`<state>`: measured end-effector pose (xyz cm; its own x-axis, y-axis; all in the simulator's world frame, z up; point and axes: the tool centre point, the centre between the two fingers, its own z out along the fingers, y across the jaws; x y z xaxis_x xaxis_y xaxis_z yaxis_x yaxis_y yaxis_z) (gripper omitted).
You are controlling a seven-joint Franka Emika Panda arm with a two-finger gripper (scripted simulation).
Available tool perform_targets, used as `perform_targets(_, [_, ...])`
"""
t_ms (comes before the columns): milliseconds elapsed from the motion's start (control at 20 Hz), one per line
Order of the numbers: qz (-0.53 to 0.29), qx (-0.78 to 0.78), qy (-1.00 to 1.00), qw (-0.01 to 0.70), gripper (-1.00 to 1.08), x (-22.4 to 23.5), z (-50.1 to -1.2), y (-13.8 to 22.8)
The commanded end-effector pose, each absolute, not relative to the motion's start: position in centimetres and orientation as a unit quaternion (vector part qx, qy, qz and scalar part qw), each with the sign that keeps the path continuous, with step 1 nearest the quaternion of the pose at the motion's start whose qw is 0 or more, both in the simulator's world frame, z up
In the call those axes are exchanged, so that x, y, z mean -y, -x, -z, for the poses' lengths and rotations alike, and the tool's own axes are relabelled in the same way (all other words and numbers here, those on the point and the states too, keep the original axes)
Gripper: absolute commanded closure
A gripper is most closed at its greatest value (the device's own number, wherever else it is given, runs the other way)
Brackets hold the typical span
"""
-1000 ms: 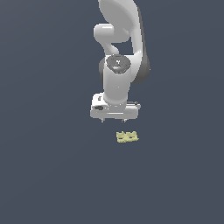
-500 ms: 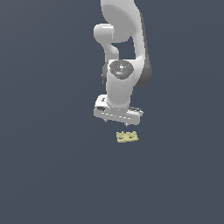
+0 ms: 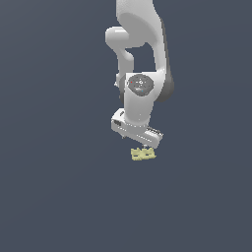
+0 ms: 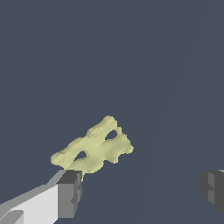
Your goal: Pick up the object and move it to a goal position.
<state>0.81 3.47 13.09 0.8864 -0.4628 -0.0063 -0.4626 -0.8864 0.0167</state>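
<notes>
The object is a small pale yellow, flat, lumpy piece with small holes, lying on the dark grey floor. In the exterior view my gripper hangs just above it, tilted, with the small fingertips showing below the hand. The wrist view shows the object close to one dark finger pad, while the other pad stands far off at the frame's edge. The gripper is open, and nothing lies between its fingers. The object is narrower than the gap.
The white arm rises from the gripper toward the top of the exterior view. A plain dark grey floor surrounds the object, with nothing else on it.
The gripper has come down and toward the exterior view's right, tilting as it went, and now hangs just above the object. The object has not moved.
</notes>
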Motion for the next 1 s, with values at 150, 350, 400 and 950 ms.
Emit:
perform_targets(150, [0.005,0.308,-0.951,0.005,-0.92,-4.3,-12.2,-1.0])
perform_targets(350, [0.005,0.357,-0.934,0.004,-0.92,-4.9,-11.5,-1.1])
perform_targets(400, [0.005,0.369,-0.929,0.004,-0.92,-5.0,-11.3,-1.2])
perform_targets(950, [0.004,0.497,-0.868,0.002,-0.92,-6.5,-9.5,-1.5])
